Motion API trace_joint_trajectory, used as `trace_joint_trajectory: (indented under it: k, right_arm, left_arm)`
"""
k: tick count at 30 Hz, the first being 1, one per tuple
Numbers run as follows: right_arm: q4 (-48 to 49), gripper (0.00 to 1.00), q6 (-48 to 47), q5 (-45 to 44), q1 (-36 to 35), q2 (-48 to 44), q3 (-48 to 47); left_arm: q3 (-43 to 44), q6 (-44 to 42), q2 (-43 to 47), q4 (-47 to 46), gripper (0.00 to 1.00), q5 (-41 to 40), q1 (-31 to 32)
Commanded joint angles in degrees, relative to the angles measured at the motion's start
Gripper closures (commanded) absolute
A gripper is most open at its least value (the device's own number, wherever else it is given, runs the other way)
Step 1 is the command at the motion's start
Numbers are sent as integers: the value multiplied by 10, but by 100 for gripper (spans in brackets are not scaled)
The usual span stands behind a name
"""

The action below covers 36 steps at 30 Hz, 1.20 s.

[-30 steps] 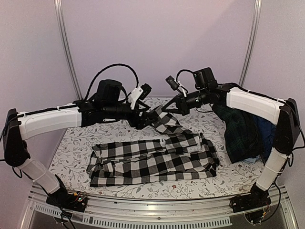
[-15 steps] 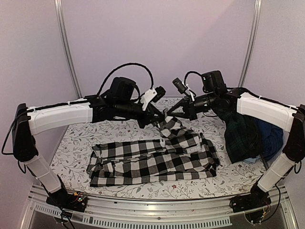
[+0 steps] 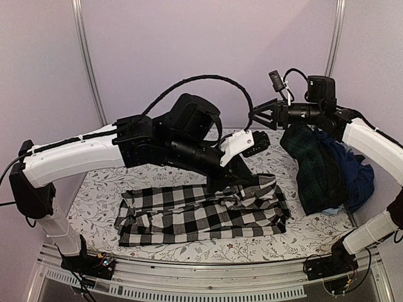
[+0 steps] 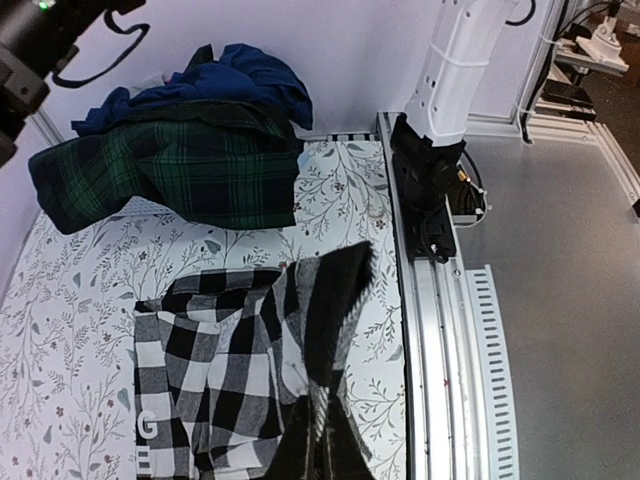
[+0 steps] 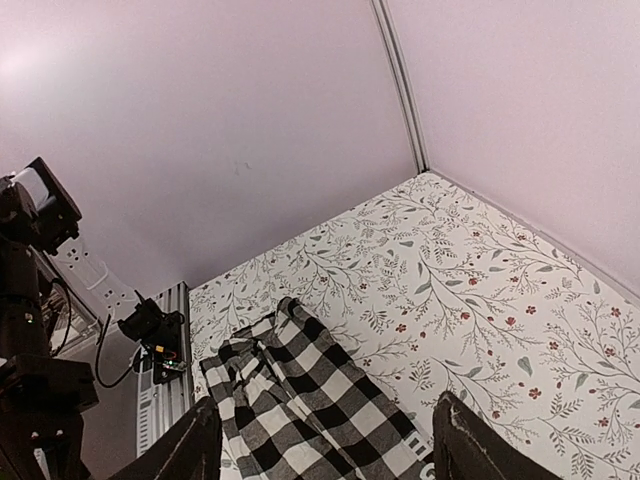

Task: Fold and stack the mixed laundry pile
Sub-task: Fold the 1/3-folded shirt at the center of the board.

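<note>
The black-and-white checked shirt (image 3: 201,214) lies spread across the middle of the floral table cover (image 3: 101,189). My left gripper (image 3: 228,179) reaches over it and is shut on a raised fold of its right edge. In the left wrist view that fold (image 4: 335,300) stands up from the closed left gripper (image 4: 320,445). My right gripper (image 3: 254,119) hangs open high at the back right, empty, well above the shirt (image 5: 310,400); its fingers (image 5: 195,445) stand wide apart. The rest of the laundry pile, a dark green plaid garment (image 3: 318,167) over navy cloth (image 3: 356,179), sits at the right.
An aluminium rail (image 3: 208,286) runs along the near table edge, with both arm bases on it; the right arm's base (image 4: 430,190) stands close to the shirt's corner. Lilac walls close off the back and sides. A scrap of light blue cloth (image 3: 330,212) peeks from under the pile.
My left gripper shut on the shirt's lifted edge and swung it right and toward the front. My right gripper let go, opened, and pulled up and back to the right.
</note>
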<state>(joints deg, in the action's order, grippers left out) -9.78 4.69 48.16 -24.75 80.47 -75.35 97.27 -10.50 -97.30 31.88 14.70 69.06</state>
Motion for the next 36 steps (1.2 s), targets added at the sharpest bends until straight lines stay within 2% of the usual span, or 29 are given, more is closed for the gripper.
trace_joint_trajectory:
  k: [1, 4, 8, 11, 14, 17, 21, 29, 36]
  right_arm:
    - [12, 30, 37, 0, 2, 24, 8]
    - [3, 35, 32, 12, 2, 42, 20]
    - [-3, 48, 32, 36, 1, 69, 51]
    - [-10, 50, 32, 30, -6, 72, 80]
    - [-7, 49, 34, 9, -6, 57, 102]
    - [-10, 43, 33, -15, -5, 49, 107]
    - [-28, 42, 30, -26, -5, 67, 98]
    - [-54, 41, 20, -44, -5, 96, 98]
    - [-69, 42, 12, -56, -5, 104, 114]
  left_arm:
    - [49, -21, -49, 91, 100, -28, 31]
    - [86, -23, -78, 119, 100, -34, 62]
    - [102, -15, -99, 132, 100, -59, 96]
    - [65, 55, -90, 100, 100, -68, 86]
    - [-51, 165, -45, -7, 100, -68, 50]
    - [-163, 269, -5, -119, 100, -50, 4]
    - [-271, 401, 36, -211, 100, -106, -42]
    - [-503, 595, 171, -286, 100, -227, -90]
    - [-645, 698, 287, -276, 100, -299, -111]
